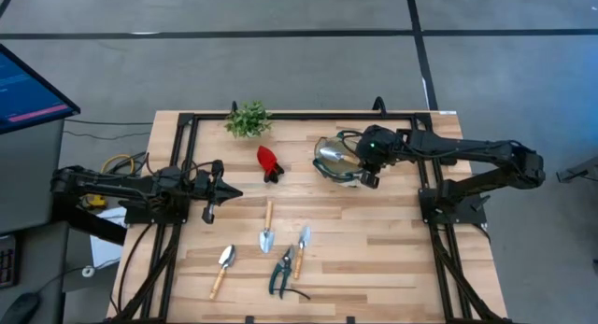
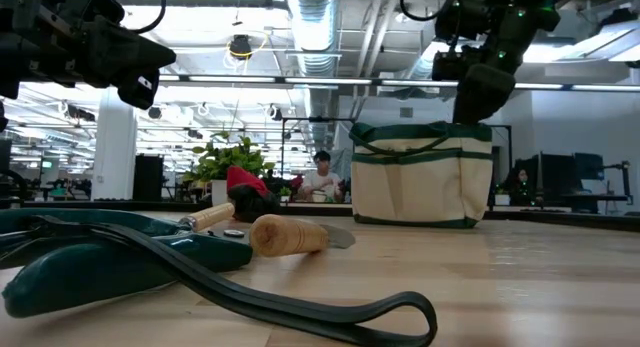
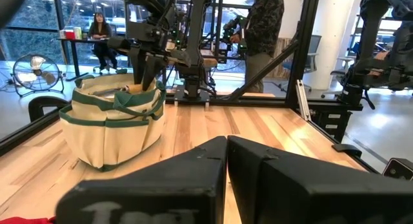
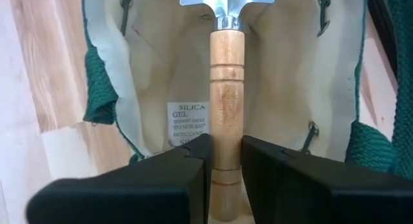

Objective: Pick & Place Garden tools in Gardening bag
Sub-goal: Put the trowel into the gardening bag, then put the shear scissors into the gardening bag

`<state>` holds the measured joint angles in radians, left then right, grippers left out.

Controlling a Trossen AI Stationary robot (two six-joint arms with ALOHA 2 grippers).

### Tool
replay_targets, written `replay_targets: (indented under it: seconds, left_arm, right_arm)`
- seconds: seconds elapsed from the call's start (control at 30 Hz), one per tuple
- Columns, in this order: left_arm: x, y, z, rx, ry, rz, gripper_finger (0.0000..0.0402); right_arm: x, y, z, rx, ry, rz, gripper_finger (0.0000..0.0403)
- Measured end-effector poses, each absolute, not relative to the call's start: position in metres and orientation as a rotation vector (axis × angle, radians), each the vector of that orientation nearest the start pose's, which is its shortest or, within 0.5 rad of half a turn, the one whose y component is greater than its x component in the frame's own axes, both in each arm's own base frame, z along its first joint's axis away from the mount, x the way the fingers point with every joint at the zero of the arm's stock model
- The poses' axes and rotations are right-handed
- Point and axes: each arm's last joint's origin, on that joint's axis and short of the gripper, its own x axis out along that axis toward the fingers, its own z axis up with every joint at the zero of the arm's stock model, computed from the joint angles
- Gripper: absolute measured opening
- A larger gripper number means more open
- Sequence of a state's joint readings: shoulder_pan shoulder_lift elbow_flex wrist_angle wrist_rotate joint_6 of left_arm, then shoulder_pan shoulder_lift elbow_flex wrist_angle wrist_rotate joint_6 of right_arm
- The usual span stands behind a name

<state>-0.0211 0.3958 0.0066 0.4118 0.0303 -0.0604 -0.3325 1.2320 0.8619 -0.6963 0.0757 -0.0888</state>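
The right gripper [image 4: 226, 161] hangs over the open gardening bag [image 1: 334, 159], its fingers clamped on the smooth wooden handle of a trowel [image 4: 226, 88]. The trowel's long axis runs nearly level across the gripper's fingers, silver metal head pointing sideways over the beige fabric interior, clear of the dark green rim. The left gripper [image 1: 222, 192], fingers together, waits well apart from the bag.
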Motion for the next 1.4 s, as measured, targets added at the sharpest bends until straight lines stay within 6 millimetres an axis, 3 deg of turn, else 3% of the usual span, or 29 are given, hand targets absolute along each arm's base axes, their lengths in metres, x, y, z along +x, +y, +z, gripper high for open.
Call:
replay_targets:
  seconds: [0.27,0.37,0.47,0.7,0.83,1.07,1.27,1.4]
  left_arm:
    - [0.122,-0.003,0.17,-0.06,-0.021,-0.051,0.0002]
    - [0.122,-0.003,0.17,-0.06,-0.021,-0.052,0.0002]
    - [0.122,-0.003,0.17,-0.06,-0.021,-0.052,0.0002]
    - [0.122,-0.003,0.17,-0.06,-0.021,-0.052,0.0002]
    - [0.122,-0.003,0.17,-0.06,-0.022,-0.052,0.0002]
    - [0.122,-0.003,0.17,-0.06,-0.022,-0.052,0.0002]
    - [0.122,-0.003,0.17,-0.06,-0.021,-0.052,0.0002]
    - [0.122,-0.003,0.17,-0.06,-0.021,-0.052,0.0002]
  right_arm:
    - [0.221,-0.079,0.238,0.03,1.018,-0.328,0.0204]
    - [0.222,-0.081,0.241,0.018,0.997,-0.358,0.0234]
    - [0.223,-0.084,0.247,0.011,0.981,-0.377,0.0239]
    - [0.23,-0.08,0.275,-0.032,0.91,-0.343,0.0192]
    - [0.231,-0.074,0.291,-0.036,0.867,-0.324,0.0136]
    - [0.225,-0.053,0.295,-0.062,0.89,-0.273,0.0017]
    - [0.221,-0.03,0.292,-0.077,0.827,-0.209,0.0005]
    - [0.223,-0.017,0.292,-0.082,0.683,-0.163,0.0004]
